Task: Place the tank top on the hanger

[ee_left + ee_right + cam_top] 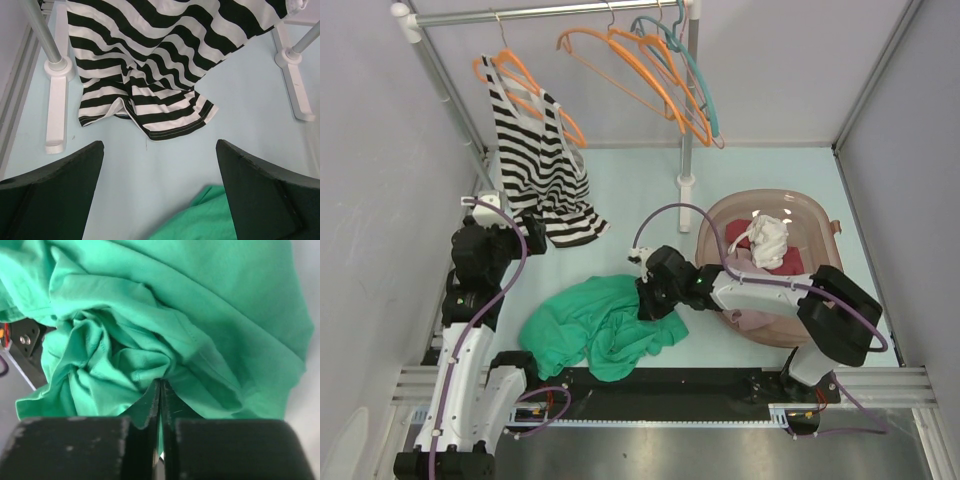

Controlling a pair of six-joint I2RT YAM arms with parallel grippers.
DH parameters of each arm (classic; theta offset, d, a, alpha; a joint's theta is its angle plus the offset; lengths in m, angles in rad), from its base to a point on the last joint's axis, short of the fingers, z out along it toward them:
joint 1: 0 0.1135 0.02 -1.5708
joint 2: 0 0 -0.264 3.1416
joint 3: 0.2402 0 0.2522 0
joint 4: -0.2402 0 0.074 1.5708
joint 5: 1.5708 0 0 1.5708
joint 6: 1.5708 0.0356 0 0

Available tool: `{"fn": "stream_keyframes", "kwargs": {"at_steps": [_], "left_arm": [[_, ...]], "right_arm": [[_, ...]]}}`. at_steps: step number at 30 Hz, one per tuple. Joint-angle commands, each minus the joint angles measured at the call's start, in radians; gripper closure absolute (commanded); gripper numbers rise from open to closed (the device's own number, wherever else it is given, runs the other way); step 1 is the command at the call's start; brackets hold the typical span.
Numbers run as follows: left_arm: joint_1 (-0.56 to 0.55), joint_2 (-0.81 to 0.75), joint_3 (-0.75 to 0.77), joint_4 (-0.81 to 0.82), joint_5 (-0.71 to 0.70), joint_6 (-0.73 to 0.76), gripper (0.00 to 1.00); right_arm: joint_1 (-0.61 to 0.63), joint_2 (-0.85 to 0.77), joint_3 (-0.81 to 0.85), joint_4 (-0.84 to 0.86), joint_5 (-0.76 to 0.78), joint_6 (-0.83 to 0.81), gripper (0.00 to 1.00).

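The green tank top [595,325] lies crumpled on the table near the front edge. My right gripper [646,300] sits at its right side, shut on a fold of the green fabric [200,315]; the fingers [151,400] are pressed together with cloth between them. My left gripper [533,234] is open and empty, well above the table between the green top [205,220] and the hem of the striped top [150,60]. Several empty orange hangers [650,75] hang on the rail at the back.
The black-and-white striped top [540,165] hangs on an orange hanger [515,80] at the rail's left. A teal hanger [698,75] hangs among the orange ones. The rack pole [688,110] stands mid-table. A brown basin [720,215] with other garments is at the right.
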Motion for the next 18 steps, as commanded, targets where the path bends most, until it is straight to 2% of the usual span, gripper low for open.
{"fn": "stream_keyframes", "kwargs": {"at_steps": [1, 7, 10, 14, 18], "left_arm": [[-0.005, -0.008, 0.013, 0.01, -0.011, 0.011, 0.01], [-0.058, -0.025, 0.013, 0.013, -0.037, 0.005, 0.0], [-0.117, -0.023, 0.019, 0.008, -0.08, -0.022, 0.01], [-0.289, -0.003, 0.018, -0.019, -0.213, -0.117, 0.02], [-0.452, 0.034, -0.008, -0.076, -0.275, -0.2, 0.02]], "right_arm": [[-0.049, 0.02, 0.051, 0.021, 0.0, -0.008, 1.0], [-0.203, -0.048, 0.148, -0.109, 0.061, -0.101, 1.0], [-0.264, -0.104, 0.191, -0.16, 0.153, -0.144, 1.0], [-0.335, -0.121, 0.182, -0.169, 0.181, -0.167, 1.0], [-0.349, -0.131, 0.176, -0.198, 0.242, -0.179, 1.0]]}}
